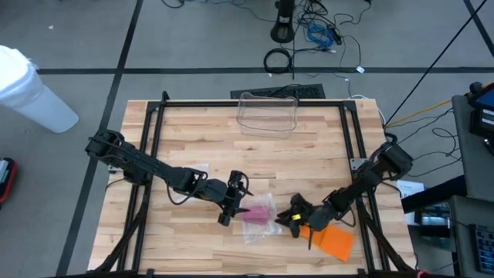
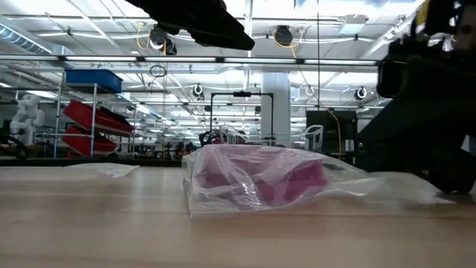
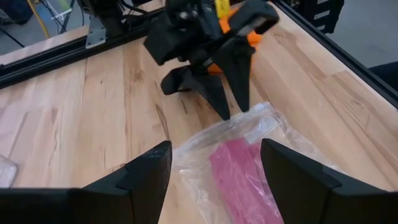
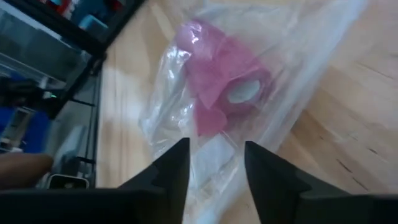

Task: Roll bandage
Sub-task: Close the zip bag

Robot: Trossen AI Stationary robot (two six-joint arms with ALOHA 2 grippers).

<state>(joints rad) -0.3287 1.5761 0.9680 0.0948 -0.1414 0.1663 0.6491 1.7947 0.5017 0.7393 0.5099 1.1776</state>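
the pink bandage [image 1: 261,208] lies in its clear plastic bag [image 1: 259,224] near the table's [image 1: 201,139] front edge, the left gripper [image 3: 214,163] spread wide beside it, perhaps to steady it, the right gripper [image 4: 216,163] parted over the bag's edge.

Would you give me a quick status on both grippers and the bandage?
Left gripper open beside the bag. Right gripper open at its far edge. Pink bandage inside clear bag, unrolled end loose. Nothing in the way.

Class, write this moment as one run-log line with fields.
Pink bandage: inside clear bag, on table | left claw: open beside bag | right claw: open over bag edge
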